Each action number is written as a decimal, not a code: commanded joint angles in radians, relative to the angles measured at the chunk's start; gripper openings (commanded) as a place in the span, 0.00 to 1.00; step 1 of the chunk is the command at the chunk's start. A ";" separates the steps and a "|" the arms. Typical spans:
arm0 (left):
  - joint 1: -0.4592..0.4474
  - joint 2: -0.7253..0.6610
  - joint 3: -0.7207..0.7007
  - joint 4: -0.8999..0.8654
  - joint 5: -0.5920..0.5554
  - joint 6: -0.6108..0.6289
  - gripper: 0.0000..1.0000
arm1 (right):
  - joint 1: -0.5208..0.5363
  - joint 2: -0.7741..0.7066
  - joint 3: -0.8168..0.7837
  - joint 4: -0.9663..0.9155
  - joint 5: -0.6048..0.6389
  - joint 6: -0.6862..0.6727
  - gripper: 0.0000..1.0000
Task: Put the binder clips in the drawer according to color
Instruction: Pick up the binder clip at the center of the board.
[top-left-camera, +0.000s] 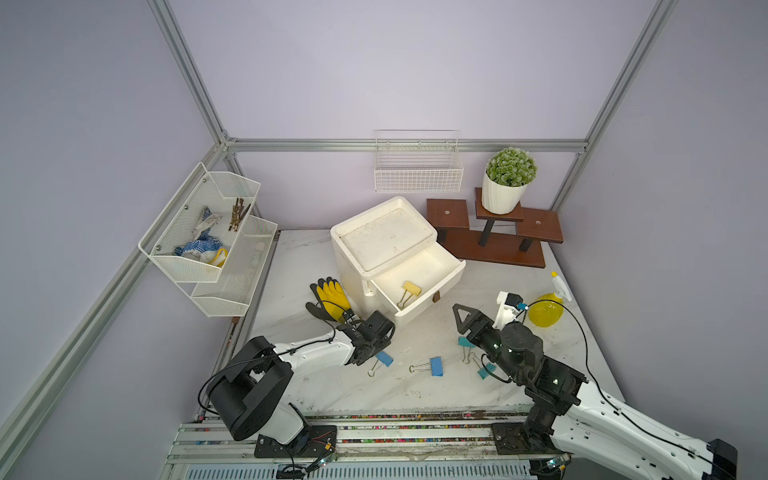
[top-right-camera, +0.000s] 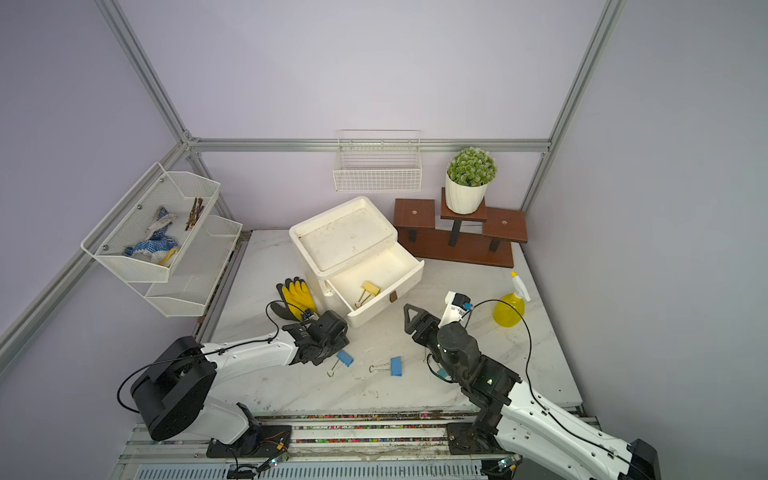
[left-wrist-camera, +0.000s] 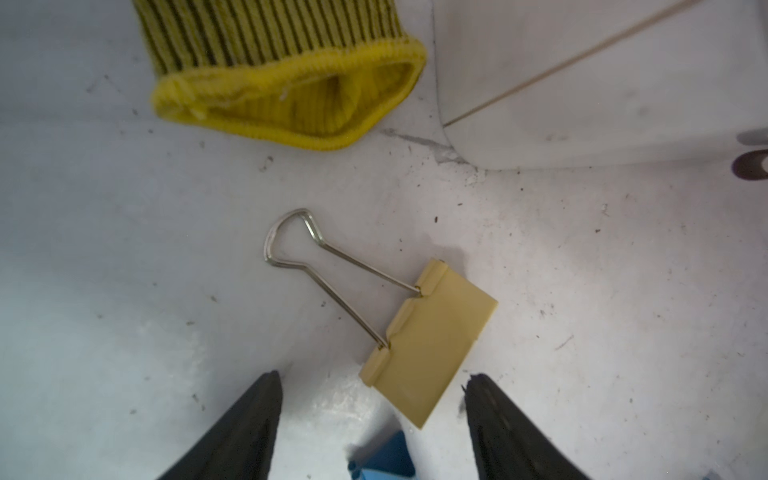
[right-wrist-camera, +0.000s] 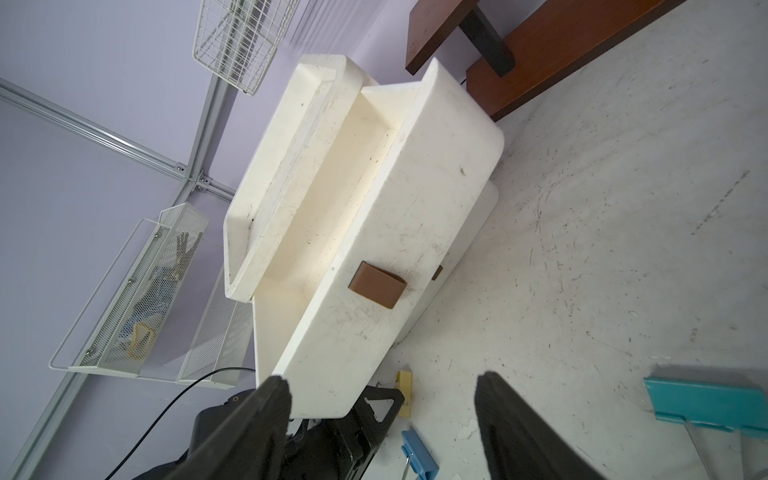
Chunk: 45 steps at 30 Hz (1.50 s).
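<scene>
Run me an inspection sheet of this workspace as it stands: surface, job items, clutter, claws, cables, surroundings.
Surface: marble tabletop, scuffed, dark specks.
Job's things: drawer chest, top drawer open, one yellow clip inside; second yellow clip, blue clips and teal clips on the table.
Clutter: gloves, spray bottle, potted plant on wooden stand.
Grippers: left claw open over second yellow clip; right claw open, empty.
Cables: black cables loop off both arms.
Surroundings: wall baskets, aluminium frame.

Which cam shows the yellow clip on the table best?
Left wrist: the yellow clip lies whole and close, reaching between the open fingers of the left gripper. In both top views that gripper hides it. The right wrist view catches only a pale sliver beside the drawer.
</scene>
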 joint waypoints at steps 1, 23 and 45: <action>0.021 0.035 0.037 -0.017 0.003 -0.002 0.73 | -0.004 -0.007 -0.016 0.028 -0.001 0.009 0.76; 0.050 -0.385 -0.189 -0.290 -0.037 -0.229 0.58 | -0.004 -0.013 -0.041 0.043 0.003 0.023 0.76; 0.157 -0.050 0.216 -0.462 0.201 -0.769 0.89 | -0.004 -0.036 -0.044 0.017 0.008 0.012 0.76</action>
